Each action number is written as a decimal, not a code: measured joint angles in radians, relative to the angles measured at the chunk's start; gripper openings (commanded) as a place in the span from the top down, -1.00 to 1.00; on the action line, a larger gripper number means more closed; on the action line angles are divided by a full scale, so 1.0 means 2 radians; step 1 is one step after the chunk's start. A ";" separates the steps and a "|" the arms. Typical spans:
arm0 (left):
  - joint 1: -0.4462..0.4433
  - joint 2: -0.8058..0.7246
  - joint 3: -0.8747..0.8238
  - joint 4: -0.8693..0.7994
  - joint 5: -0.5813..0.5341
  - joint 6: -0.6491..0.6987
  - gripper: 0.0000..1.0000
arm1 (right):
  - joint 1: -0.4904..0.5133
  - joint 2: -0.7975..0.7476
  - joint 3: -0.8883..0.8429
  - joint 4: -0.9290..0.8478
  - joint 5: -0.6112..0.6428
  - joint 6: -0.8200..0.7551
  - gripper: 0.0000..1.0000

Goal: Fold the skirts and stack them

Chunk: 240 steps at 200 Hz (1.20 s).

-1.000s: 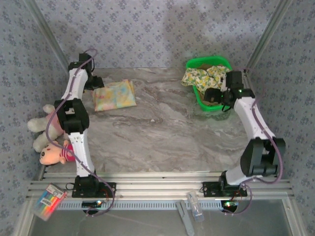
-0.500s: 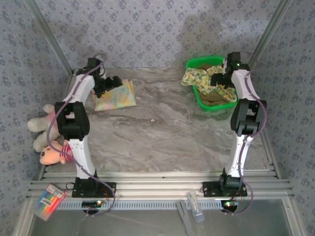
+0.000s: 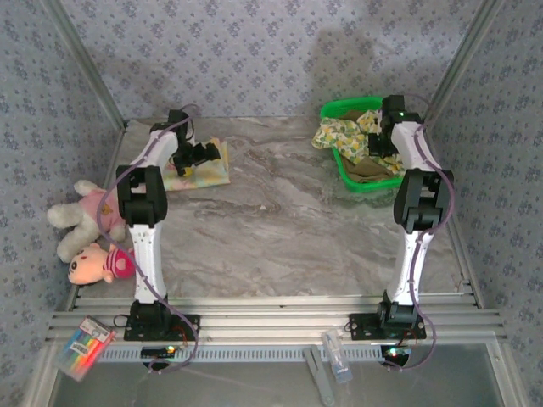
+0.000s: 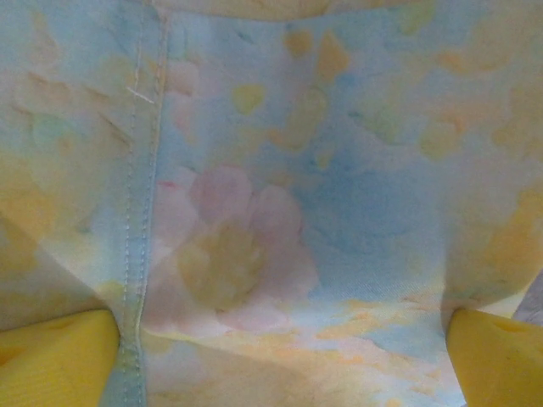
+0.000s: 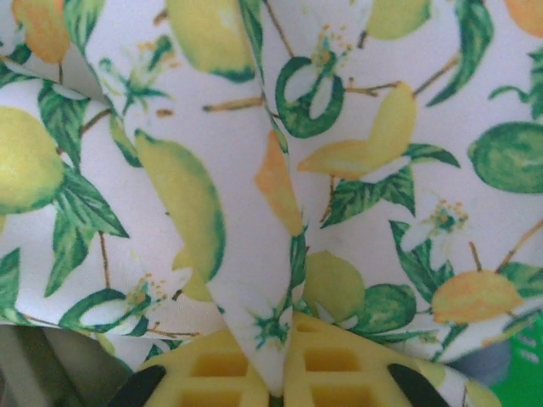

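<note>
Taking the green basket [image 3: 357, 108] at the far right corner of the marbled surface [image 3: 288, 229] as the mark, a pink plush toy [image 3: 92, 206] lies farthest to its left, off the surface's edge. A pack of coloured markers [image 3: 82, 346] sits equally far left of the basket but nearer the arm bases. Closer to the basket, though well to its left along the same far side, the pale yellow pastel-patterned skirt [image 3: 212, 175] lies folded flat on the surface. The left fingers [image 3: 206, 154] hang over this skirt, spread wide with nothing gripped. In the left wrist view the two yellow fingertips [image 4: 53, 360] stand far apart at the lower corners, with the pastel cloth and a stitched seam stretching between them. At the basket itself, the lemon-print skirt [image 3: 338, 133] spills over the left rim, part inside and part outside. The right fingers [image 3: 376, 146] are over the basket, closed tight. The right wrist view shows their yellow pads [image 5: 222, 366] pressed together on a pinched fold of the lemon-print cloth. The olive-khaki skirt [image 3: 371, 171] lies in the basket's near end, beside that cloth.
</note>
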 measured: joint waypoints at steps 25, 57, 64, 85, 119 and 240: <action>0.019 0.000 0.000 -0.013 -0.002 0.031 -0.99 | 0.001 -0.042 -0.031 0.008 0.014 0.000 1.00; 0.045 0.013 0.029 -0.043 0.002 0.069 -0.99 | 0.000 -0.108 -0.060 0.018 0.029 0.000 1.00; 0.049 0.016 0.036 -0.049 0.005 0.078 -1.00 | 0.000 -0.123 -0.064 0.019 0.031 0.000 1.00; 0.048 0.018 0.048 -0.065 0.010 0.096 -1.00 | 0.001 -0.164 -0.070 0.025 0.032 0.000 1.00; 0.035 0.014 0.060 -0.077 0.021 0.110 -1.00 | 0.019 -0.236 -0.080 0.027 0.021 0.001 1.00; 0.002 -0.267 -0.121 -0.027 0.043 0.020 -0.99 | 0.309 -0.326 -0.193 0.067 -0.063 0.054 -0.24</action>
